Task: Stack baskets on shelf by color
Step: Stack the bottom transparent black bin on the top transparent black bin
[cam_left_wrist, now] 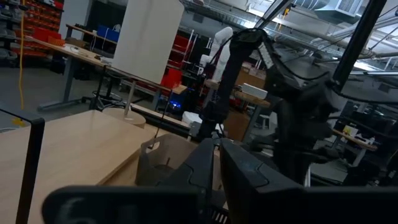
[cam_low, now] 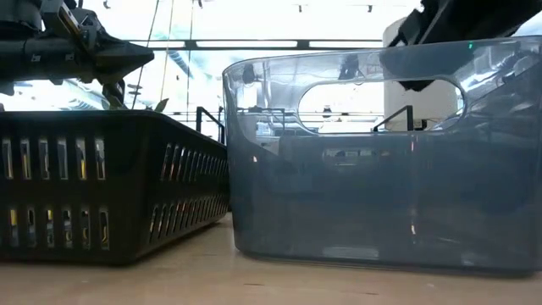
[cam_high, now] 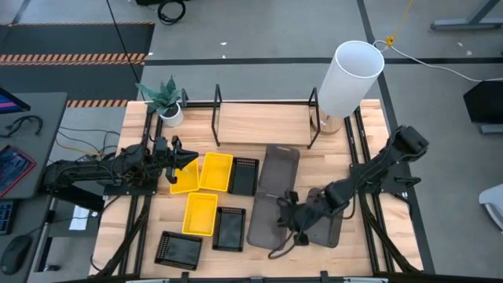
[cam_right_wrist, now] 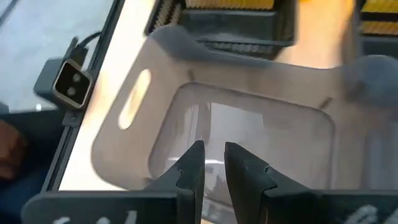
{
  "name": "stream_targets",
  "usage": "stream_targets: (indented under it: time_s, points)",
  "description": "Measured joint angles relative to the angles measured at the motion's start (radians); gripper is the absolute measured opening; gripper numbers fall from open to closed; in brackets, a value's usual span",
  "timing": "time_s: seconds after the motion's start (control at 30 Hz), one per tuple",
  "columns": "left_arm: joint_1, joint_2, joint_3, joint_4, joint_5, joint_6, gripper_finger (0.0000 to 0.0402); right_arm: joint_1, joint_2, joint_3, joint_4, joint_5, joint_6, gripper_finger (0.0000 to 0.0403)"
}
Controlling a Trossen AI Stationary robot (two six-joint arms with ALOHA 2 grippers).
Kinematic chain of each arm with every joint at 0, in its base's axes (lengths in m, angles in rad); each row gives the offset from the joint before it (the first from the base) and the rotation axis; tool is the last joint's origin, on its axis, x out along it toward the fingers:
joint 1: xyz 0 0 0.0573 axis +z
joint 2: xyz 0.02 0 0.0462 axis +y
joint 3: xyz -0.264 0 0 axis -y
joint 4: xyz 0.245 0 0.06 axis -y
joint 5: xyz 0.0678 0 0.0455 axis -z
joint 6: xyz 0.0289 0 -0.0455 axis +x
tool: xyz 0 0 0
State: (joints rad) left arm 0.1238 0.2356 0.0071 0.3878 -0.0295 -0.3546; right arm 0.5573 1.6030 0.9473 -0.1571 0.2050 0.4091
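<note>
Nine baskets lie on my desk [cam_high: 346,169] and none is on the shelf [cam_high: 263,122] yet; the three yellow ones [cam_high: 216,171] sit in a loose group near my left pincer [cam_high: 182,161], the black perforated ones [cam_high: 229,228] lie around them, and the grey ones lie toward the right. My right pincer [cam_high: 284,214] hangs over the front grey basket [cam_high: 265,218], its fingers [cam_right_wrist: 190,167] nearly together with only a narrow gap, pointing down at that basket's wall; I judge they hold nothing yet. My left pincer hovers above the yellow group; it is shut.

Handling, as I judge it: the grey basket is thin, smoky, half-clear plastic, light and fairly stiff but smooth, so it may slip or tilt if I pinch it at one end; its rounded corners give poor purchase; the straight wall by the oval handle slot [cam_right_wrist: 134,98] is the better place, one finger inside and one outside. For that I would first need to spread the fingers. The perforated black baskets should offer more grip on their slotted walls.
</note>
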Motion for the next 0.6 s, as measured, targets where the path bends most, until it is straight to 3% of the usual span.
stream_targets:
  time_s: [0.4,0.6]
  points:
    - [0.000,0.000,0.000,0.003,0.000,0.000,0.0030,0.034,0.237,0.335,-0.275,0.011,0.063,0.0071]
    - [0.000,0.000,0.000,0.003,0.000,0.000,0.0037,0.052,0.328,0.475,-0.297,0.011,0.035,0.0108]
